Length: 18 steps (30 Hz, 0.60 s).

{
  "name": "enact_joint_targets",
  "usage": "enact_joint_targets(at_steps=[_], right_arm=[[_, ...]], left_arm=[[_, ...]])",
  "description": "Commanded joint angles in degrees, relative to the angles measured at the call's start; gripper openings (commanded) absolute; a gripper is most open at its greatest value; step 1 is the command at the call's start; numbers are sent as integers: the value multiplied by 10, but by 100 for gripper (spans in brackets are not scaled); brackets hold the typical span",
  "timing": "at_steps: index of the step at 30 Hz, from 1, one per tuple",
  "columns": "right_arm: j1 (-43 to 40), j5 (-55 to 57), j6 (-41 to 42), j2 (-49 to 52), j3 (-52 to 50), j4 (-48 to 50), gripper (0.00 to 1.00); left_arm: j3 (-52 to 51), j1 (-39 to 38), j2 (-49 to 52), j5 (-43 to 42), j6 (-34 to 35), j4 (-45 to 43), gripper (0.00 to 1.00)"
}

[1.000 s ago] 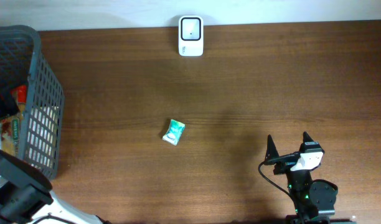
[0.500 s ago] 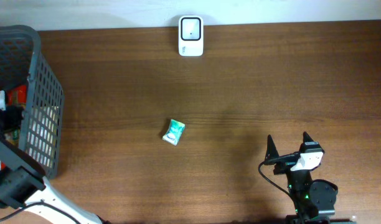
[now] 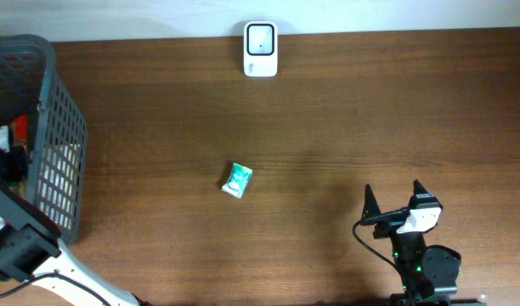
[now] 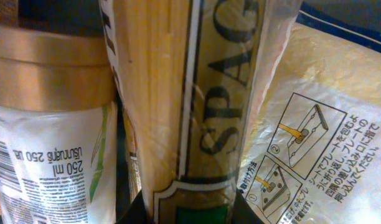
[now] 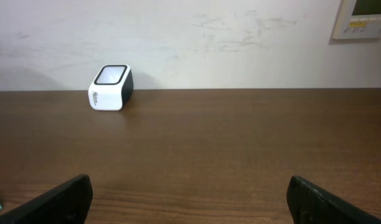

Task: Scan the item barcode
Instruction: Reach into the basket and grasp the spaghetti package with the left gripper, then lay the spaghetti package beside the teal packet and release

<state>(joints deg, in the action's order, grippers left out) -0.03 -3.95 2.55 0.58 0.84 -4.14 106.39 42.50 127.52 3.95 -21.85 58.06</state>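
Inside the basket (image 3: pixel 63 140), the left pincer (image 4: pixel 193 213) has narrowed sharply from wide open within the last second. Its dark fingers (image 4: pixel 147 210) now press both sides of the spaghetti packet (image 4: pixel 197 93), which stands between a 250 ml tub (image 4: pixel 47 130) and a printed pouch (image 4: pixel 315 137). The item looks grasped, so the next step is probably lifting it up. The right pincer (image 3: pixel 394 204), far right of the basket, stays released and unmoved.

"SPAG" on spaghetti pack (image 4: pixel 197 93), "250 ml" (upside down) on tub (image 4: pixel 47 168)
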Motion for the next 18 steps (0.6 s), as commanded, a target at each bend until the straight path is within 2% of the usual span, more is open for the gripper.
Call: enact_joint_targets(at_steps=[1,6,7,10,11,12,15,18], right_arm=[[-4,5,-4,-4,-5,1,99],[-4,5,-4,-4,-5,1,99],[-4,5,-4,-4,-5,1,99],[-4,5,-4,-4,-5,1,99],[-4,5,-4,-4,-5,1,98],[-4,5,-4,-4,-5,1,99],[-4,5,-4,-4,-5,1,99],[-4,5,-4,-4,-5,1,99]], left_arm=[[6,2,-10,-30,36,7,0],[71,2,-120,-132,75,7,0],[87,2,-167,-187,80,7,0],[111,-3,-263,-258,126,-1,0],[119,-11,-306,-324,126,-12,0],[119,-26,-345,-348,126,-33,0],[119,-120,-438,-346,126,-56,0],[108,-280,-436,-287,126,38,0]])
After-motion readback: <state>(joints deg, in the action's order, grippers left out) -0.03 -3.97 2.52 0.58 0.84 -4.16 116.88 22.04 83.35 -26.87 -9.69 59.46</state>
